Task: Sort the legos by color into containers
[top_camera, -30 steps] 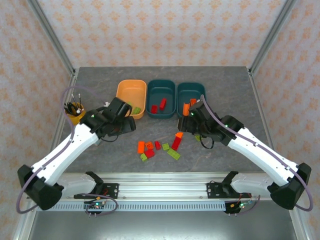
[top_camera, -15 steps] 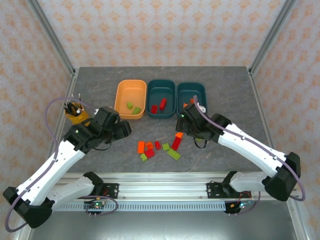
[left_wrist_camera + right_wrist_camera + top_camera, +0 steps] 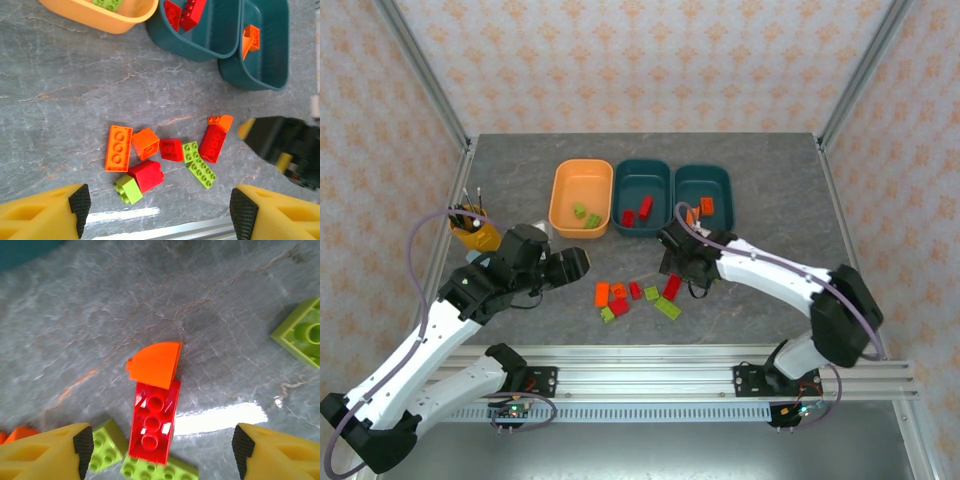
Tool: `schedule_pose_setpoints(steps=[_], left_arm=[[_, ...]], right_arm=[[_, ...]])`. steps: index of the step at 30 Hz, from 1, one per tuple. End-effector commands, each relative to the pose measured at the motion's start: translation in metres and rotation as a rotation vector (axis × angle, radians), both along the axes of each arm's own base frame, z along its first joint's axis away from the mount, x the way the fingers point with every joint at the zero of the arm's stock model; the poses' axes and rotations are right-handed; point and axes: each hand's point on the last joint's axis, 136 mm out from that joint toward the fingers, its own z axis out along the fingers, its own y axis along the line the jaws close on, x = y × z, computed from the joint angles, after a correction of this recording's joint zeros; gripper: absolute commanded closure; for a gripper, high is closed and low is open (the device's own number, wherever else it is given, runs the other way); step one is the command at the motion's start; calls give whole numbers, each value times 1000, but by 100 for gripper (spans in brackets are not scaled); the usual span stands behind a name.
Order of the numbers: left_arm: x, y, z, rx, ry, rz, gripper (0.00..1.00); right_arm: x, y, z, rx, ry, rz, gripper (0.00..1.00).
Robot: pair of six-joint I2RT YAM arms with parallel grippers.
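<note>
Top external: arms (image 3: 770, 272) bent inward; left claw (image 3: 161, 207) spread, right claw (image 3: 162, 447) spread over red brick (image 3: 152, 427).

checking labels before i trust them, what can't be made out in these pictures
Right wrist view: lime brick cut off by the right edge; an orange brick mostly behind a finger of the right hand.
Left wrist view: orange tray cut off by the top edge, so its full contents are unknown; dark arm part at right is blurred.
Top view: tools in the yellow cup too small to identify.
</note>
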Motion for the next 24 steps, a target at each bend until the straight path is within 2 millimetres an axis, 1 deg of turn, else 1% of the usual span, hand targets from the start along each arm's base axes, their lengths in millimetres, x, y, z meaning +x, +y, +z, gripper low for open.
schedule_pose_setpoints(steps=[1, 5, 9, 13, 17, 20, 24], left_arm=[[3, -7, 8, -36, -26, -16, 23], [3, -8, 9, -40, -27, -13, 23], [3, -7, 10, -43, -33, -7, 23], [2, -7, 11, -42, -34, -6, 23], [2, -6, 11, -42, -36, -3, 23], [2, -6, 11, -45, -38, 2, 23], [1, -5, 12, -46, -40, 2, 23]], right_arm=[[18, 8, -5, 28, 12, -25, 24], [28, 9, -22, -13, 58, -11, 26], [36, 11, -33, -13, 82, -11, 29], [36, 12, -41, -22, 110, -14, 33], [34, 10, -50, -30, 123, -27, 40], [35, 9, -55, -40, 132, -26, 48], [38, 7, -56, -61, 122, -26, 59]])
